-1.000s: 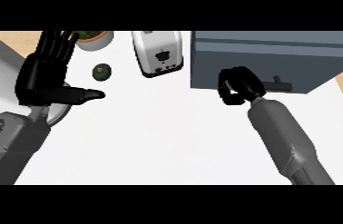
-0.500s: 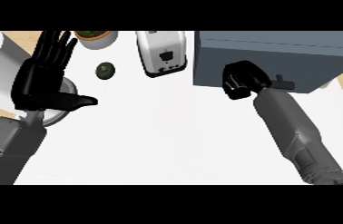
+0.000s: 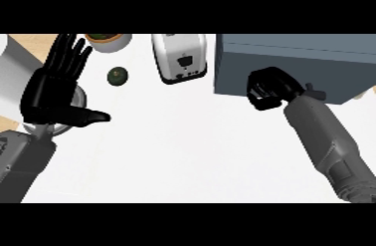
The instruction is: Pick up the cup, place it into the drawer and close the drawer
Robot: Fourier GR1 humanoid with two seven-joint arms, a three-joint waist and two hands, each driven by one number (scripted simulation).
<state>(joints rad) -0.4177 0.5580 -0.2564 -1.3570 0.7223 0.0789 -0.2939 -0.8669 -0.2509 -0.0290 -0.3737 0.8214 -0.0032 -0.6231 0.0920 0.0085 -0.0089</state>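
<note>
The grey drawer unit [image 3: 294, 56] fills the top right of the head view. Its front face [image 3: 235, 83] looks down toward me, with a small dark handle [image 3: 316, 90] showing on it. My right hand [image 3: 272, 88] lies against that front just left of the handle, fingers curled under and holding nothing that I can see. No cup shows anywhere in the open. My left hand [image 3: 55, 88] rests open at the left edge, fingers up and thumb pointing right.
A white appliance [image 3: 180, 58] stands at the top centre beside the drawer unit. A small dark green round object [image 3: 117, 76] lies left of it. A white pot with an orange-brown rim [image 3: 109, 41] is at the top, and a grey round thing [image 3: 79, 98] peeks from behind my left hand.
My right hand has shifted slightly up and right onto the drawer front and curled tighter. My left hand has stayed open in much the same pose.
</note>
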